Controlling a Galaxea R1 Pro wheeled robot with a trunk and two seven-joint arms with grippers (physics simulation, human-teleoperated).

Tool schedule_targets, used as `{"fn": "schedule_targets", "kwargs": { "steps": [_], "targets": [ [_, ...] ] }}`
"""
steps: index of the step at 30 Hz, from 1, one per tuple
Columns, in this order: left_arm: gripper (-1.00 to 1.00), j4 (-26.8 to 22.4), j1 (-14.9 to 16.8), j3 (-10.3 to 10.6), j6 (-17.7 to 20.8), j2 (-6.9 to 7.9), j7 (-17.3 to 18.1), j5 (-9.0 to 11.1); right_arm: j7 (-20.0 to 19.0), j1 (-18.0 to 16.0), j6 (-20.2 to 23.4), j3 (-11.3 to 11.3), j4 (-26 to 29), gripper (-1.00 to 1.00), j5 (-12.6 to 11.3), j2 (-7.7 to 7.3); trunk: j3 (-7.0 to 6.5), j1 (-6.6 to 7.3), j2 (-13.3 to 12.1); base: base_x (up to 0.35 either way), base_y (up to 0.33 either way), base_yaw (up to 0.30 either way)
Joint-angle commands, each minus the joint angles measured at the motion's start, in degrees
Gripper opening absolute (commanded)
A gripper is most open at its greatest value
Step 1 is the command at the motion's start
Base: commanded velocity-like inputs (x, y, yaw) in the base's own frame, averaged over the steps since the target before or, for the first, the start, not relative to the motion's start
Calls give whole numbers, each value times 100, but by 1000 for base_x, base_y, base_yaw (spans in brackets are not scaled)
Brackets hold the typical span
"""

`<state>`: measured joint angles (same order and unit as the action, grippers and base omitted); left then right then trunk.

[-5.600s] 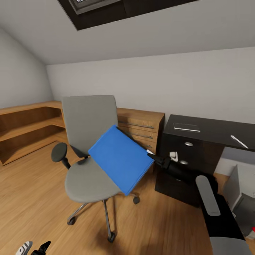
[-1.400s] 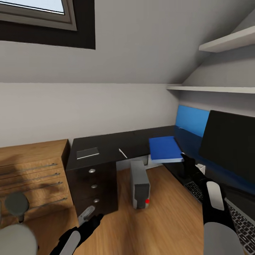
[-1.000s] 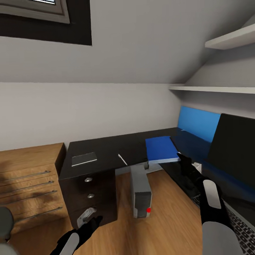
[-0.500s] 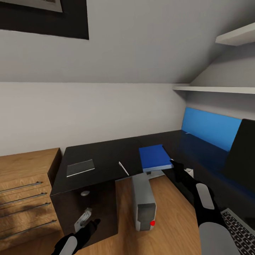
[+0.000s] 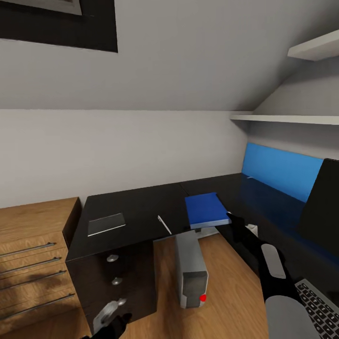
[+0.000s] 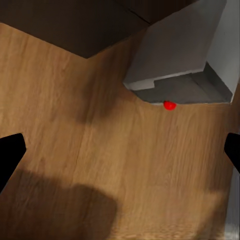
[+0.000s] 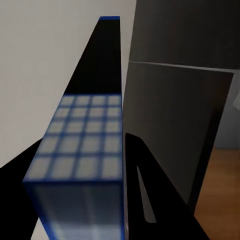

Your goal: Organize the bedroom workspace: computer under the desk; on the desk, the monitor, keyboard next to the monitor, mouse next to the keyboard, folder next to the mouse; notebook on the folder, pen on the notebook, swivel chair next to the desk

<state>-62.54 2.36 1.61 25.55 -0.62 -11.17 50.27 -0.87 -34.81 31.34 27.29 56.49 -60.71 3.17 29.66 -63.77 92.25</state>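
Right gripper [image 5: 230, 219] clamped, arm extended forward; left gripper [image 6: 120, 150] spread wide, low.

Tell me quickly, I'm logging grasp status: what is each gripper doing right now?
Left gripper: open, holding nothing, above the wooden floor near the computer.
Right gripper: closed on the blue folder, over the desk.

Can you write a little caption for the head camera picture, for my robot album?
Right gripper holds the blue folder over the black desk, computer below.
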Motion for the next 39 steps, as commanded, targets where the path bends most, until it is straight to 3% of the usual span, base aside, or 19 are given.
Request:
{"fn": "schedule_targets", "kwargs": {
  "steps": [1,3,6,11,19,25,35,36,39],
  "targets": [
    [100,-211,-162,-4,79,15,-55,51,-11,-5,41,28,3,-100,-3,5,6,0,3,0,0,0],
    [100,-793,-705,-19,225,144,-58,26,-27,-2,40,24,3,-100,-1,3,6,0,3,0,0,0],
    [100,-685,-789,35,128,239,-4,117,-122,23,-57,-9,-96,-100,120,-77,6,0,3,0,0,0],
    [100,-524,-950,35,-30,400,-4,266,-279,23,-217,-9,-258,-100,314,-77,6,0,3,0,0,0],
    [100,-415,-1194,35,-76,400,-4,517,-532,23,-417,-9,-504,-100,613,-77,6,0,3,0,0,0],
    [100,-415,-1194,35,-76,400,-4,578,-722,23,-417,-9,-504,-100,613,-77,6,0,3,0,0,0],
    [100,-635,-870,15,224,345,-41,263,-404,44,-93,-29,-181,-100,259,54,6,0,3,0,0,0],
    [100,-639,-715,15,230,344,-42,-16,-38,44,58,-30,56,-100,-40,57,6,0,3,0,0,0],
    [100,-643,-707,15,235,344,-42,-27,-27,44,65,-30,66,-100,-49,59,6,0,3,0,0,0]
  ]
}}
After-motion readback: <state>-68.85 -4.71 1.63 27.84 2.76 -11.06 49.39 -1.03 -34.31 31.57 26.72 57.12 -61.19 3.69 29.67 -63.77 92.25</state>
